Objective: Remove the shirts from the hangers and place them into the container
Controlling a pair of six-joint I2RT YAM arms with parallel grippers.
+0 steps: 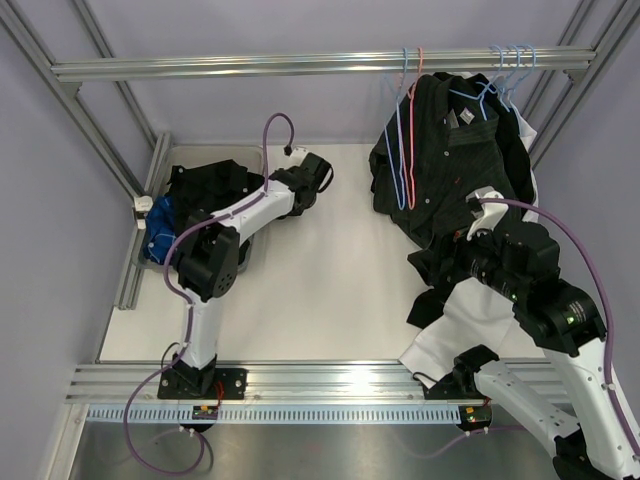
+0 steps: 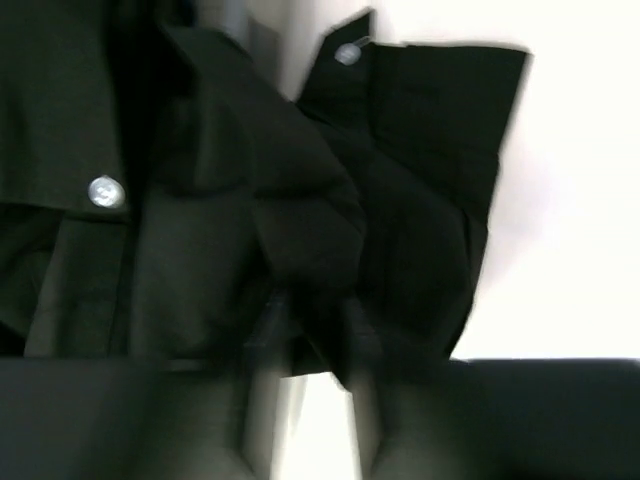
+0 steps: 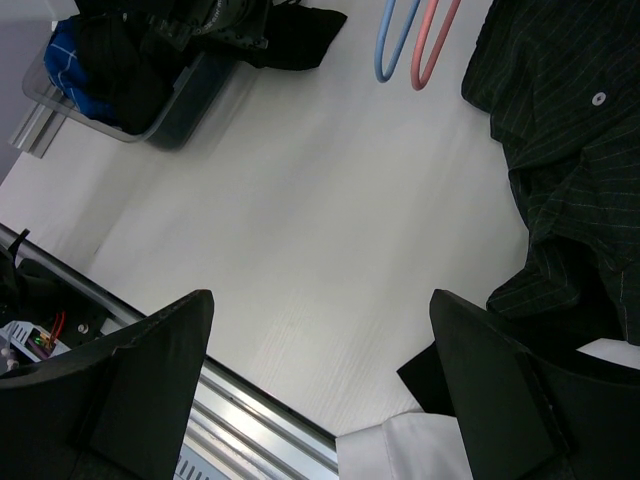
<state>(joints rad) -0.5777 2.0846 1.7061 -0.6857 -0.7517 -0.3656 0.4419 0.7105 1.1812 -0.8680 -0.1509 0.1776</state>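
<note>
My left gripper (image 1: 318, 175) reaches over the table just right of the container (image 1: 220, 149). Its blurred fingers (image 2: 375, 400) stand close together, pinching a fold of a black shirt (image 2: 300, 220) with white buttons; its cuff lies on the white table. The grey container (image 3: 172, 122) holds a black shirt (image 1: 210, 185) and a royal blue shirt (image 1: 158, 236). A dark thin-striped shirt (image 1: 450, 160) hangs from the rail on a light blue hanger (image 1: 470, 100). A bare pink-red hanger (image 1: 412, 150) and a bare light blue hanger (image 1: 396, 150) hang beside it. My right gripper (image 3: 320, 300) is open, holding nothing, above the table.
A metal rail (image 1: 300, 66) crosses the back, with more light blue hangers (image 1: 512, 68) at its right end. A white cloth (image 1: 450, 330) lies at the near right under my right arm (image 1: 520, 270). Aluminium frame bars run along the near edge.
</note>
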